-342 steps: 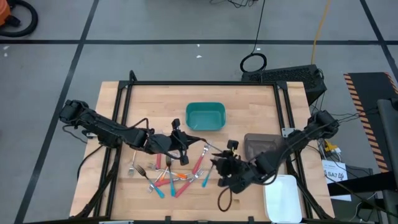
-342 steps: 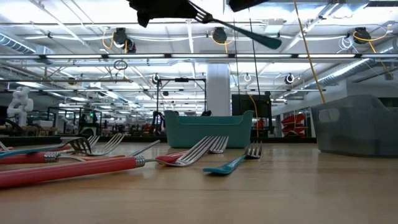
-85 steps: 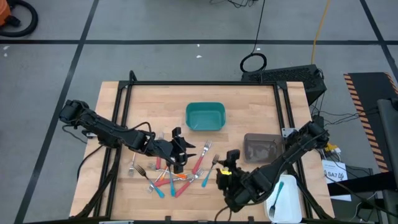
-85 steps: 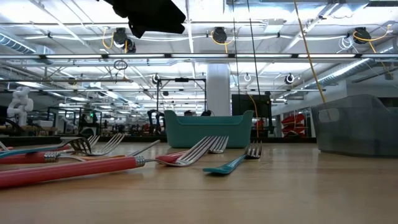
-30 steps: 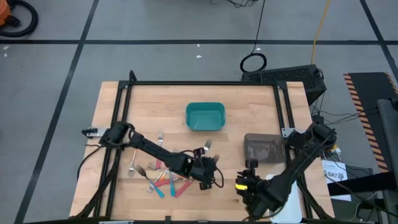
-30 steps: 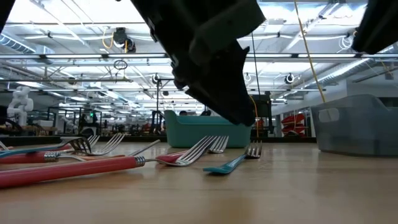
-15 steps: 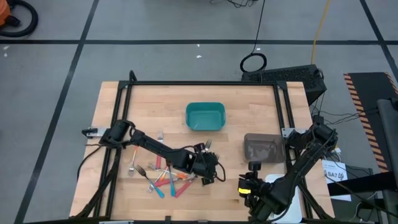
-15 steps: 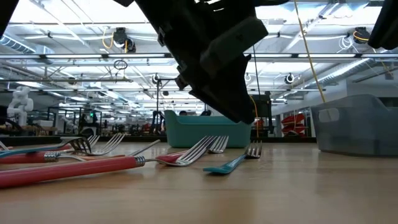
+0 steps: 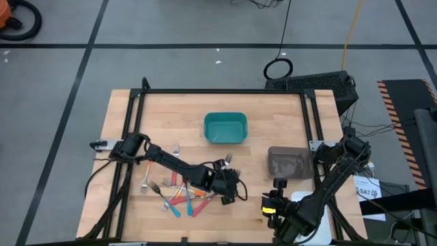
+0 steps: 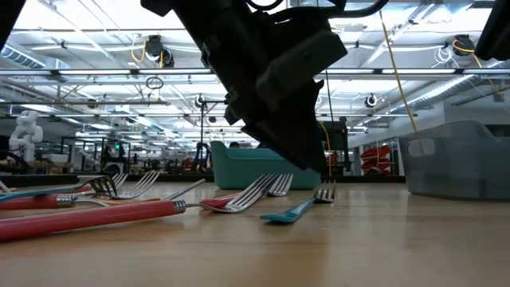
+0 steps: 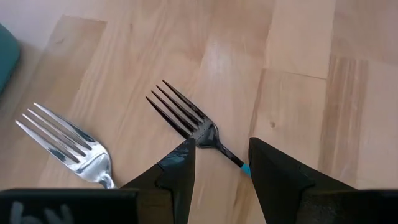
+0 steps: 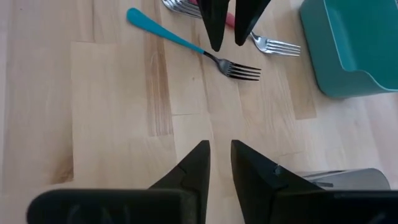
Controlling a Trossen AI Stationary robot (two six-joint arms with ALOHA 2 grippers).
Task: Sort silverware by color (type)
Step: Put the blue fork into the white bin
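Note:
A teal-handled fork [image 11: 186, 118] lies flat on the wooden table [image 9: 273, 116], right of the fork pile [image 9: 179, 195]. In the right wrist view this fork [image 12: 180, 38] lies near other forks. My left gripper [image 11: 221, 143] hangs open just above it, pointing slantwise down. One finger stands on each side of the fork's neck, and I see no touch. My right gripper [image 12: 219, 144] is near the table's front right [image 9: 272, 203]. A narrow gap shows between its fingers, with nothing in it.
Red, orange and teal forks lie crossed in the pile at front left, one red-handled fork [image 10: 96, 217] nearest the low camera. A teal bin [image 9: 225, 128] stands at the middle far side and a grey bin [image 9: 290, 162] at the right. A white tray [image 9: 308, 198] shows under my right arm.

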